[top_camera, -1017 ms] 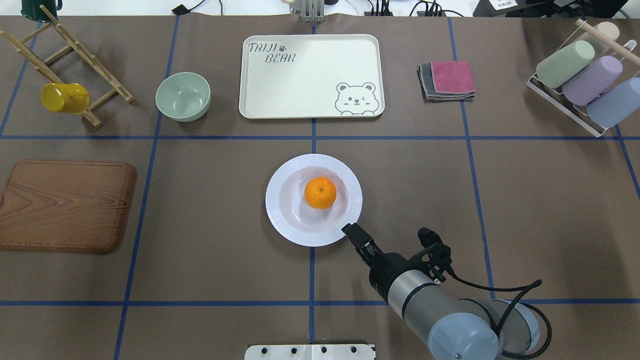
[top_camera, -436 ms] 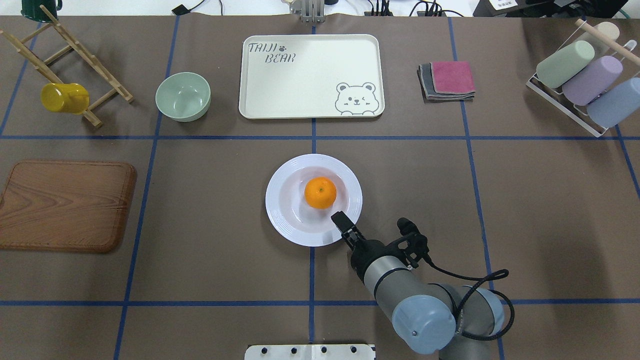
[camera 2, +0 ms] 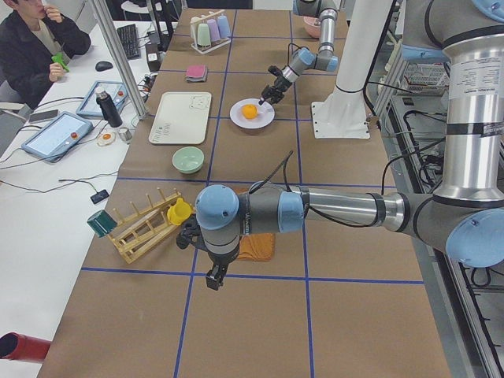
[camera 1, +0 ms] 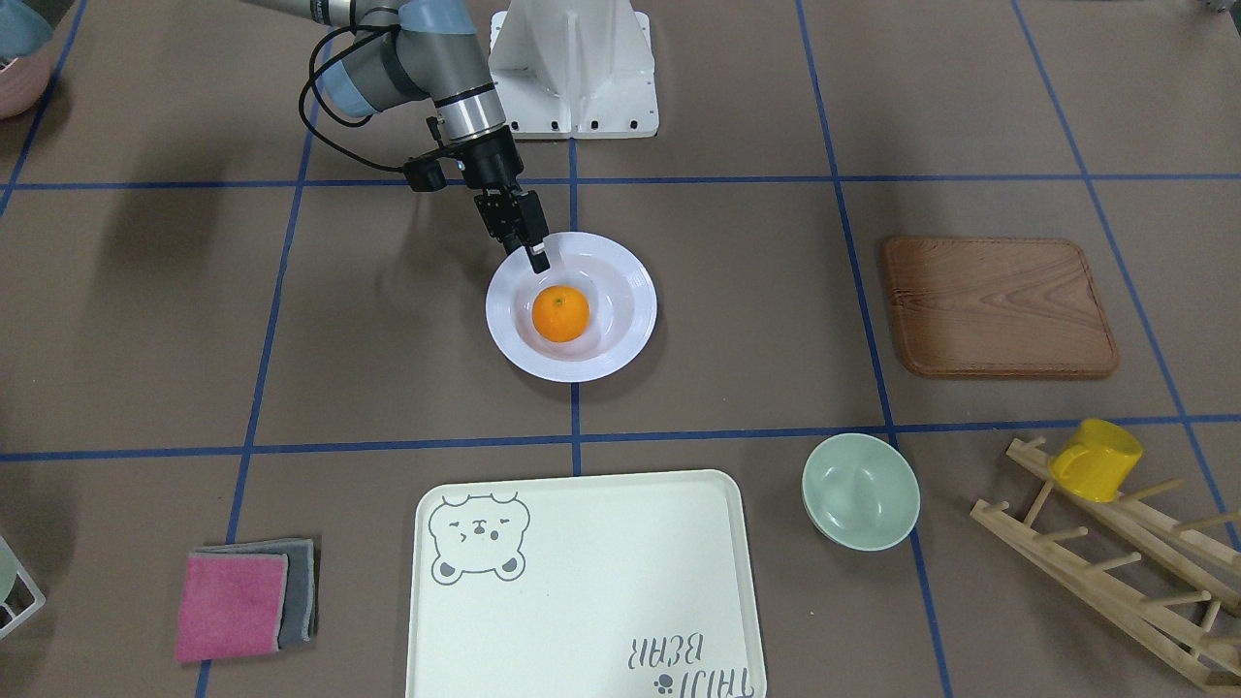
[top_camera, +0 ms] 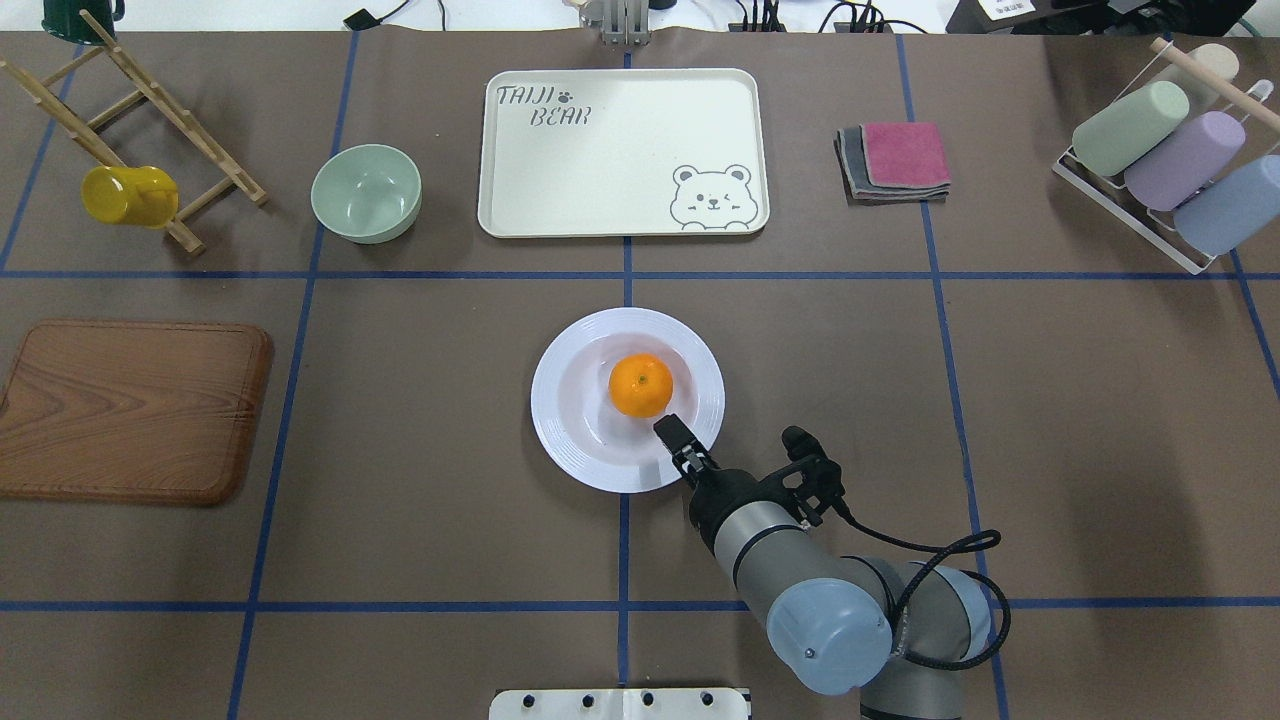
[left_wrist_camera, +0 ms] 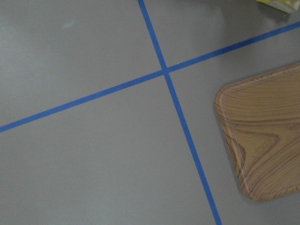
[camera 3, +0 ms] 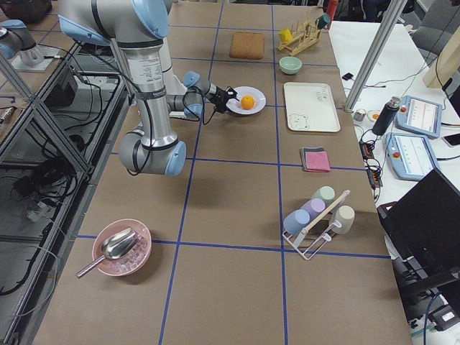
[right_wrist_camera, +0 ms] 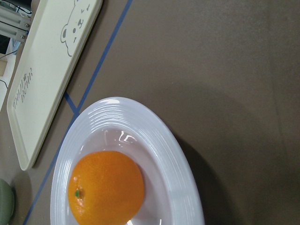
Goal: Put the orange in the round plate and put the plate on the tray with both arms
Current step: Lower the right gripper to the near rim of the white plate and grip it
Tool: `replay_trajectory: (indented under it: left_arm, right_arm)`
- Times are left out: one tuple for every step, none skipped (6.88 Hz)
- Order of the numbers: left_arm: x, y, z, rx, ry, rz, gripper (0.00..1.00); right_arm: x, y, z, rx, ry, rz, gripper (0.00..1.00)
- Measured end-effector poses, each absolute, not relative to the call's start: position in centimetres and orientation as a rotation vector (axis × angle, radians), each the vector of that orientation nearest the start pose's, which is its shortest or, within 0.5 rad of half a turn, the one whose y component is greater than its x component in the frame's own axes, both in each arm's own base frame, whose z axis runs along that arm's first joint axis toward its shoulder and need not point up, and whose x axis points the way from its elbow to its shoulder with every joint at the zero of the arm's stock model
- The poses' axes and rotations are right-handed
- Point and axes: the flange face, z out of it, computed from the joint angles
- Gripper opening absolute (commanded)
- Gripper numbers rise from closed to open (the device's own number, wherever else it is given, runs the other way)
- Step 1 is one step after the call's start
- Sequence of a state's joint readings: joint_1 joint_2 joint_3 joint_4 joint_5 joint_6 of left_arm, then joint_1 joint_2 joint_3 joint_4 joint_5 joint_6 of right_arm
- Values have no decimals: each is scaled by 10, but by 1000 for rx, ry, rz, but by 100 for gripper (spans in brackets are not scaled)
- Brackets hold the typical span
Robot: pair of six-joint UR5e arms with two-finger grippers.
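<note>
The orange (top_camera: 641, 385) lies in the well of the white round plate (top_camera: 570, 440) at the table's middle. My right gripper (top_camera: 668, 430) reaches in over the plate's near right rim, its tip just short of the orange; it looks open and holds nothing. The front view shows that gripper (camera 1: 536, 260) above the rim, the orange (camera 1: 560, 312) nearer the camera. The cream tray (top_camera: 620, 150) lies bare behind the plate. My left gripper (camera 2: 213, 279) hangs over bare table near the wooden board; whether it is open or shut I cannot tell.
A pale-green bowl (top_camera: 366, 192) sits left of the tray, folded cloths (top_camera: 895, 160) right of it. The wooden board (top_camera: 130, 410) lies at the left edge, behind it a wooden rack with a yellow mug (top_camera: 130, 195). A rack of cups (top_camera: 1170, 160) stands at far right.
My right gripper has moved forward and left, from just outside the plate's near rim to over the rim close to the orange. Plate and orange have not moved.
</note>
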State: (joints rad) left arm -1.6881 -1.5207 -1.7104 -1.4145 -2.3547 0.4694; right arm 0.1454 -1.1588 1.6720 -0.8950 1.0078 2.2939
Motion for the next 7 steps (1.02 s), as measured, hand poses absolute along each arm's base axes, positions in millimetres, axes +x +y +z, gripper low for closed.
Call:
replay_trajectory:
  left_arm:
    - [-117, -453, 629, 166, 772, 308, 99]
    - [-117, -453, 629, 166, 772, 308, 99]
    - [-117, -454, 629, 167, 771, 308, 99]
    - [-117, -454, 628, 169, 771, 309, 99]
    - [-117, -454, 627, 170, 771, 310, 99]
    - [-117, -455, 626, 172, 771, 310, 99]
    - [-117, -455, 626, 173, 770, 310, 99]
  right_arm:
    - [-599, -279, 300, 155, -1311, 1086, 1]
    - [-604, -281, 303, 156, -1305, 1092, 0]
    - [-605, -283, 303, 153, -1306, 1097, 0]
    - [-603, -284, 301, 153, -1311, 1097, 0]
    - [-599, -285, 297, 155, -1322, 1098, 0]
    - [-592, -286, 290, 158, -1338, 1104, 0]
    - [-586, -287, 283, 166, -1357, 1113, 0]
